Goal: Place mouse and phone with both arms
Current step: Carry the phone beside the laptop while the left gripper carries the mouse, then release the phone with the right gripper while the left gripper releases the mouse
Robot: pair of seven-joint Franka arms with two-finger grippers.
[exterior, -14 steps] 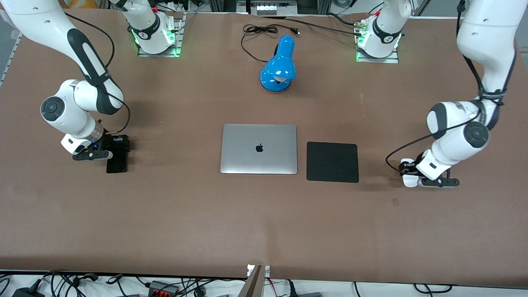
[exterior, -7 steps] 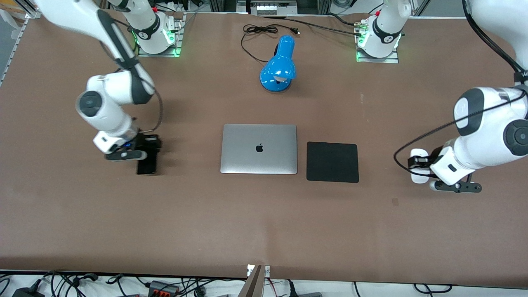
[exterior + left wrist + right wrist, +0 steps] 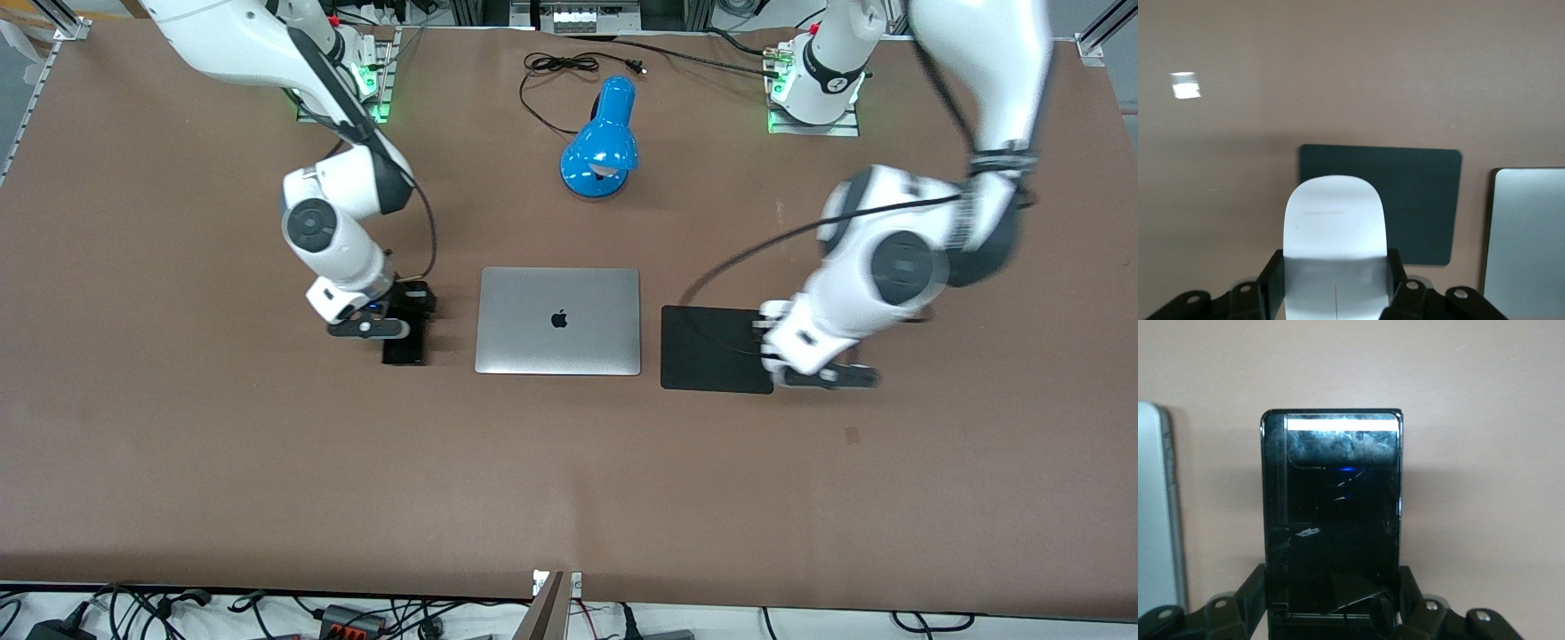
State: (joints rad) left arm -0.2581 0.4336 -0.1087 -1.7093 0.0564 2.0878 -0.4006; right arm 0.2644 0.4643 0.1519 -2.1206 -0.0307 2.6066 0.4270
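I have both arms reaching down from their bases, wrists bent low over the table. My right gripper [image 3: 404,322] hangs just above the tabletop beside the laptop [image 3: 558,321], toward the right arm's end; its fingers [image 3: 1408,590] are clamped on either side of the phone [image 3: 1331,513], which sticks out flat between them. My left gripper [image 3: 772,342] is over the edge of the black mat [image 3: 711,348] — its fingers [image 3: 1271,277] pinch the mouse [image 3: 1335,247] from both sides, held level. The left arm's elbow and forearm show blurred; its wrist is tilted toward the mat.
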